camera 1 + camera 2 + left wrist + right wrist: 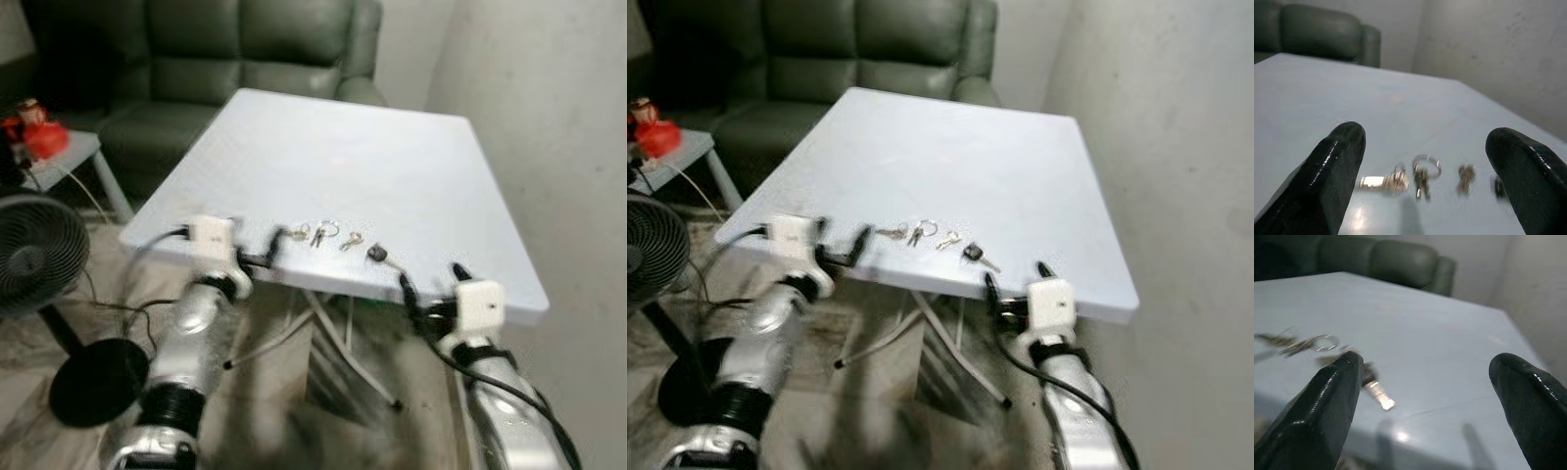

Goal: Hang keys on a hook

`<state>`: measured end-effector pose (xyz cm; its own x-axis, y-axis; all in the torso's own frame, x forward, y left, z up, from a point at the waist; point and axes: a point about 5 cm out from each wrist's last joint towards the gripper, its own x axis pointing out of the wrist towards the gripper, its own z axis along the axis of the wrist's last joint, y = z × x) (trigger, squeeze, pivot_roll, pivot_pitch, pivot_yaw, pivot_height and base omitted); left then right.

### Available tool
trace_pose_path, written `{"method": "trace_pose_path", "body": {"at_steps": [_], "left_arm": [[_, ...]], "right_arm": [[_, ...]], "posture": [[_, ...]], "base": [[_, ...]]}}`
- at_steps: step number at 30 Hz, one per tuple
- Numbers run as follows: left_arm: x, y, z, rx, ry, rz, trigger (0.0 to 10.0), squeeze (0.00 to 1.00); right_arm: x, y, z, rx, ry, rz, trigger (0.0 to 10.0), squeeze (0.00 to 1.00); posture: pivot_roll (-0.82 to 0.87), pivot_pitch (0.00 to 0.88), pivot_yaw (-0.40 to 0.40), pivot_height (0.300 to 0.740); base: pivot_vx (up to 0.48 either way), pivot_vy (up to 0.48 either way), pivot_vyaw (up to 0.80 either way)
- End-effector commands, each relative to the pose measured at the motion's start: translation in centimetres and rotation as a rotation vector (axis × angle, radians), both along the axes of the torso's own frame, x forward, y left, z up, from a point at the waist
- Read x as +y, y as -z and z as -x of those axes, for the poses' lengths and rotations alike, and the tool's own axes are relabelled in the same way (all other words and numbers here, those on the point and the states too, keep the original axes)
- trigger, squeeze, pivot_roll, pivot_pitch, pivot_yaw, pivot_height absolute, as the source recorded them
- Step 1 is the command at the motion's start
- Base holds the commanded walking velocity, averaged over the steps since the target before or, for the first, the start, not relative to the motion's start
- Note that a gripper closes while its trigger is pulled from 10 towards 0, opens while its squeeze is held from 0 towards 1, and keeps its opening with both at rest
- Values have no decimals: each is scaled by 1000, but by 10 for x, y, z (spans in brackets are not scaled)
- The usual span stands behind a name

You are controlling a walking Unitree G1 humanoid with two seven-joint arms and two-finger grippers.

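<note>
— Right, what have I got in front of me?

— Well, I'm looking down at a pale blue table (392, 157) set against a wall, and the keys (338, 238) lie near its front edge, strung out in a loose row running side to side along that edge. At the right end of the row sits a black-headed key (380, 257); in my right eye view its metal blade points toward the right and the table's front edge.

— And my grippers?

— My left gripper (1425, 166) is level with the table's front edge, fingers spread wide, with the left part of the row framed between the fingers in the wrist view. My right gripper (1430, 391) is also at the front edge, just right of the row, fingers apart and holding nothing; the black-headed key lies just beside its left finger (1322, 406).

— Anything else around?

— A dark green sofa (245, 59) stands behind the table, a black fan (34, 255) is on the floor to my left, and a red object (39, 137) rests on a small side table (73, 157).
</note>
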<state>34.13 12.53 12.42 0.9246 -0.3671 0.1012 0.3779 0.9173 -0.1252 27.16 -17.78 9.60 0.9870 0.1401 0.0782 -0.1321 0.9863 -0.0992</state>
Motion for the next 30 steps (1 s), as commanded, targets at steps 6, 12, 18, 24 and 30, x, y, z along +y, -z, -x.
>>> {"method": "trace_pose_path", "body": {"at_steps": [6, 12, 18, 24, 30], "left_arm": [[11, -5, -2, -17, -31, -14, 10000, 0], [10, -5, -2, -19, -38, -18, 10000, 0], [8, -5, 3, -62, -43, -37, 10000, 0], [3, -6, 8, -103, -12, -33, 10000, 0], [-7, -1, 15, -108, 40, -65, 10000, 0]], "right_arm": [[9, -5, -2, -20, -30, -9, 10000, 0], [8, -4, -2, -17, -35, -4, 10000, 0], [8, -3, -1, -8, -57, 33, 10000, 0], [4, -4, -3, -2, -53, 47, 10000, 0], [8, -8, -4, -1, -81, 86, 10000, 0]], "posture": [[-96, 0, -46, 740], [-96, 0, -48, 740], [-97, 0, -50, 740], [-95, 0, -53, 740], [-90, 0, -61, 740]], "base": [[266, 346, 0], [211, 274, 0], [0, 0, 0], [0, 0, 0], [0, 0, 0]]}}
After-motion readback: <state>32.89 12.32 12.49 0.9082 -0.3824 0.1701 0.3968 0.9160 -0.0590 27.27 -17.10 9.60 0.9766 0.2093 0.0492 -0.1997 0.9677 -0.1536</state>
